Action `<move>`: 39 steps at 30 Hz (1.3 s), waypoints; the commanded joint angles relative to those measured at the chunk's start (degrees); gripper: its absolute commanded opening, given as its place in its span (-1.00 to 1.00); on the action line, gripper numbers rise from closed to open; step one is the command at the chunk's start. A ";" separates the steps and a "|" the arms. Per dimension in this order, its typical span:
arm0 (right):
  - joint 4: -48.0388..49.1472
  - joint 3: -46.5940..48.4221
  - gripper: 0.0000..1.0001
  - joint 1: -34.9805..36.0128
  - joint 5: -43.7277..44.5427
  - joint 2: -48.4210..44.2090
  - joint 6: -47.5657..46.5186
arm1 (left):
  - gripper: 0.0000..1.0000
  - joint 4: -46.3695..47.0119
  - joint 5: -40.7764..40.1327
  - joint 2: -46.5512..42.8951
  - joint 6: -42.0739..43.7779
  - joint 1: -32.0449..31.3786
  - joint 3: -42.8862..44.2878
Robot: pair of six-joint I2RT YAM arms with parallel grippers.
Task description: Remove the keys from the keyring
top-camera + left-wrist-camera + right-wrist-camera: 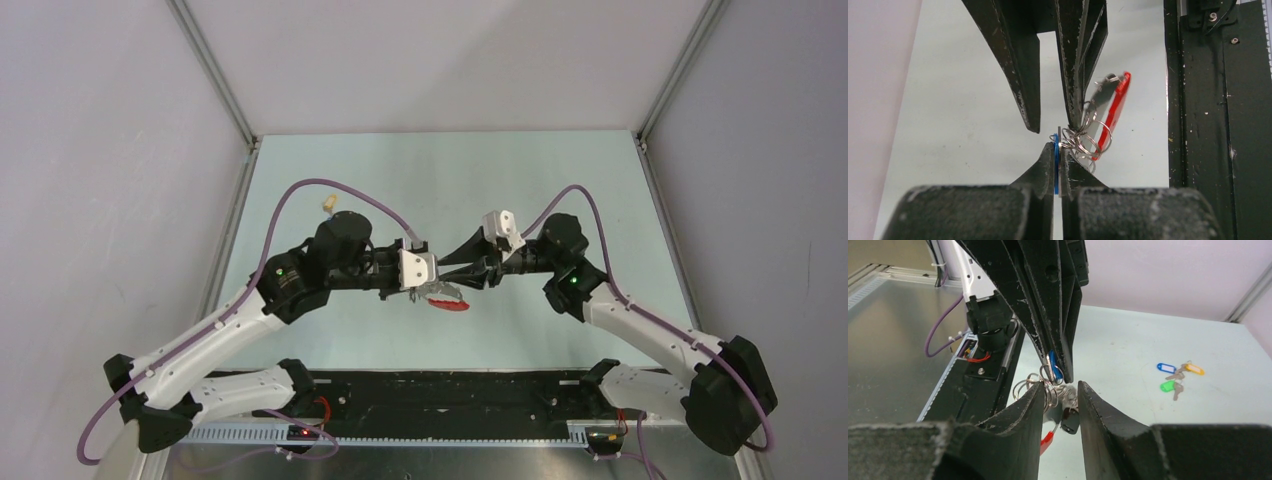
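Both grippers meet in mid-air above the table's middle. My left gripper [1058,150] is shut on a blue-tagged key [1055,165], one of the keys, with a thin silvery blade pinched beside the tag. From that key hangs the keyring [1087,141], a tangle of thin silvery rings bearing the red strap [1113,112]. My right gripper [1060,387] stands open just under the left gripper's [1058,371] tips. The rings [1029,384] lie against its left finger, and a black key head [1070,421] dangles between its fingers. From above, the red strap [452,304] hangs below the two grippers.
A second cluster of keys with blue, orange and green tags [1177,377] lies on the pale green table [520,190] farther back. The black base rail [450,392] runs along the near edge, and metal frame posts [215,75] stand at the back corners.
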 commanded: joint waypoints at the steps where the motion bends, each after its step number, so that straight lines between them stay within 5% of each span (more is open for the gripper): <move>1: 0.60 0.78 -0.28 -0.26 4.02 -3.48 -1.74 | -1.00 4.87 0.84 -0.55 0.33 -0.27 0.39; 12: -3.28 0.29 -0.27 -1.71 4.81 -8.39 -4.48 | -1.00 4.82 0.70 -0.37 0.56 -0.32 0.19; 28: 8.08 2.00 -0.33 -2.50 5.54 -0.66 -0.87 | -1.00 4.80 2.51 -1.05 1.28 -0.46 -0.23; 39: -1.43 3.74 -0.36 -1.20 -2.45 4.03 -4.41 | -0.99 4.82 -3.22 -1.04 1.48 -0.07 -0.17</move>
